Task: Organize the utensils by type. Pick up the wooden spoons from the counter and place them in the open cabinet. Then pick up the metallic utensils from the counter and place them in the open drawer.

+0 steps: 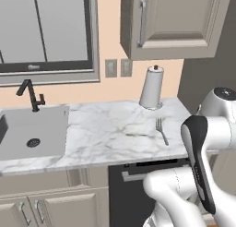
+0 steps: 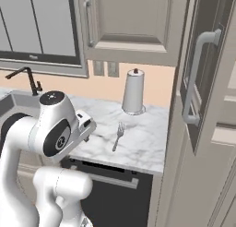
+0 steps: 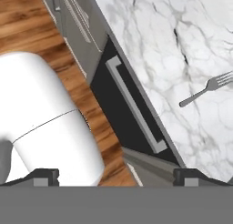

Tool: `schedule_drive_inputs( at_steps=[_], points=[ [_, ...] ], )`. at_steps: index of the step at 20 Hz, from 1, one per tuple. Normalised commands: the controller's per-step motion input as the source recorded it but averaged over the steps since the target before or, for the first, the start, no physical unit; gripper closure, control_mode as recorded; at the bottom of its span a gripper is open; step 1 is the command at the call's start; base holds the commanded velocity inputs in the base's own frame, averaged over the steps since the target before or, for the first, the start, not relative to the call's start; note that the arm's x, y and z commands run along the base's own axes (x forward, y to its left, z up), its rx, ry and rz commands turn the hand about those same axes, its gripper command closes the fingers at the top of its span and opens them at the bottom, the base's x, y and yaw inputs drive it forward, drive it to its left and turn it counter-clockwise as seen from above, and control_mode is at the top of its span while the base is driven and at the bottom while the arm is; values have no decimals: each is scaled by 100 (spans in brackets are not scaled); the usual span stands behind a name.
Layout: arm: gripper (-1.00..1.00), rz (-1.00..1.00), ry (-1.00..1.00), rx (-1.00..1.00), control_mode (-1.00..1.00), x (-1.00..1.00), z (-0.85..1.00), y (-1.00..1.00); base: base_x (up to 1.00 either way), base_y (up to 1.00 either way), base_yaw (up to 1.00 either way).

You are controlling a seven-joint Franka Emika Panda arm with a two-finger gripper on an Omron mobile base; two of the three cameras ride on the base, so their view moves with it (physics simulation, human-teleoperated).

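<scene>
Here, one fork [image 1: 161,130] lies on the counter [image 1: 110,129].

You see the counter [image 1: 115,129] from behind-left and behind-right (both share the fork [image 1: 161,130]); your hand camera looks steeply down.

White arm [image 2: 55,129] folded low, elbow raised, tool [image 3: 116,175] pointing down — jaws spread wide, nothing held
</scene>
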Motion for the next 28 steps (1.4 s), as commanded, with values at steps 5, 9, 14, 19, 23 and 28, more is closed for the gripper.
schedule_drive_inputs(
  at_steps=[5,9,14,19,23,28],
  points=[
    [-100,0,0,0,100,0,0,0,15,-13,-18],
    [-100,0,0,0,100,0,0,0,23,-4,-18],
    [-100,-11,0,8,-100,24,7,0,13,0,-7],
    [-100,-26,0,12,-100,45,2,0,0,0,0],
    [-100,-41,0,13,-100,38,0,0,0,0,0],
    [-100,-48,-1,15,-100,34,-2,0,0,0,0]
  ],
)
